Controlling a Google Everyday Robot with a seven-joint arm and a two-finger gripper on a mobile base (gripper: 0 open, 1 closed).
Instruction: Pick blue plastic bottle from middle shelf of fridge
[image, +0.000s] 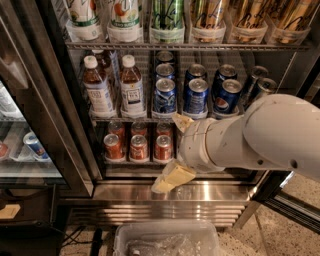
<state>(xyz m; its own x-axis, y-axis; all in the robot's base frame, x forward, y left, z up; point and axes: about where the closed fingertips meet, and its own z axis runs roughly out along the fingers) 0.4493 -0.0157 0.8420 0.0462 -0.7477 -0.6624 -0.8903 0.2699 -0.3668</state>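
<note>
The blue plastic bottle (132, 88) stands upright in the second lane from the left on the middle shelf (150, 119) of the fridge (75, 150). It holds brown drink and has a white cap and a white label with a small dark square. My gripper (176, 150) is in front of the lower shelf, below and to the right of the bottle and apart from it. Its two pale yellow fingers (172, 178) are spread, with nothing between them. My white arm (260, 135) hides the right part of the lower shelf.
A similar brown bottle (97, 88) with a pale-blue label stands to the left of the task bottle. Blue soda cans (195, 96) fill the lanes to its right. Red cans (139, 147) sit on the lower shelf. A clear bin (165, 240) lies on the floor. A smaller cooler (20, 145) stands at left.
</note>
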